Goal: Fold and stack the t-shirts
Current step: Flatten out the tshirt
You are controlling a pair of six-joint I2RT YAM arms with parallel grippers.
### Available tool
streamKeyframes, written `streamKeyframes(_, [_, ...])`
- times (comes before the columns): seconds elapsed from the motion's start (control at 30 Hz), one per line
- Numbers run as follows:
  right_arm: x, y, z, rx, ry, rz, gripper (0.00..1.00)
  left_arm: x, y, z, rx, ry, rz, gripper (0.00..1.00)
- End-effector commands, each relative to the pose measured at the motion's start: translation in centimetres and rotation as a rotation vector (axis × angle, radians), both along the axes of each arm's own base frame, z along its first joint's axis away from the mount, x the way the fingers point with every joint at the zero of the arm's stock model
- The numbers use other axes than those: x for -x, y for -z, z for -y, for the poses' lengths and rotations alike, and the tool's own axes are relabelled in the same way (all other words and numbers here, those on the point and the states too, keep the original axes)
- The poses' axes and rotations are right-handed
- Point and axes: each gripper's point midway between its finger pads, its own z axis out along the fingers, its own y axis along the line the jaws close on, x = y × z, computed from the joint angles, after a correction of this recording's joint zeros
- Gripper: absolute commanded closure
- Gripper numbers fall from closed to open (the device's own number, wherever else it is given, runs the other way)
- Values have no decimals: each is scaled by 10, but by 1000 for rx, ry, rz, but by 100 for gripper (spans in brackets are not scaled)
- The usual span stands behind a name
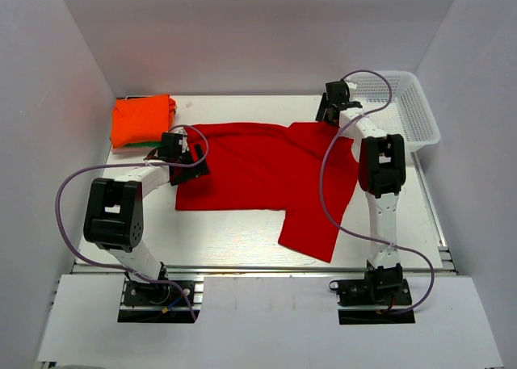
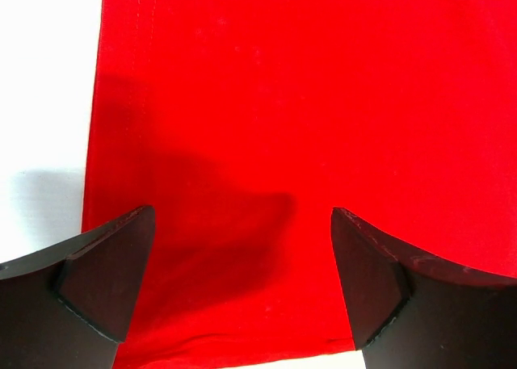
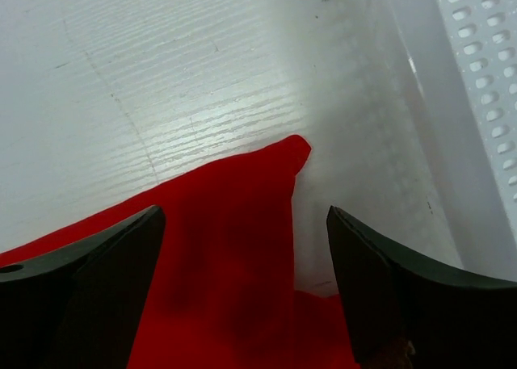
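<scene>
Top external view: the red t-shirt [image 1: 258, 171] lies spread on the white desk [image 1: 234, 232], plain bright red, mostly flat with a few soft creases. Its long axis runs left to right across the desk, and on the right a broad flap angles down toward the near edge. I cannot tell which end is the collar. My left claw [image 1: 192, 161] hangs over the shirt's left edge, jaws apart and holding nothing; my wrist camera shows a stitched hem running along that side. My right claw [image 1: 331, 104] sits at the far right corner, jaws also apart and empty, above a pointed tip of red cloth just beside the white mesh basket [image 1: 416, 115]. A folded orange t-shirt [image 1: 141, 119] rests in the far left corner on a green one [image 1: 148, 145].
</scene>
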Motion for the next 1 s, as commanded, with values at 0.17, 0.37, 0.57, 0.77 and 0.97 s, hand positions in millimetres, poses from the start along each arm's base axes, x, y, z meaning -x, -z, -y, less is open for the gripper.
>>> streamKeyframes(0.17, [-17, 7, 3, -20, 48, 34, 21, -4, -5, -3, -25, -11, 7, 0])
streamKeyframes(0.37, [-36, -1, -4, -14, -6, 111, 60, 0, -2, -7, -49, -16, -10, 0])
streamKeyframes(0.57, [-48, -32, 0, 42, -26, 210, 100, 4, 7, -8, -59, -8, -39, 0])
streamKeyframes(0.77, [-64, -85, -8, 59, -108, 392, 100, 17, 24, -12, -76, -11, -109, 0])
streamKeyframes(0.97, [-92, -134, -22, 105, -229, 604, 100, 30, 43, -24, -108, -39, -195, 0])
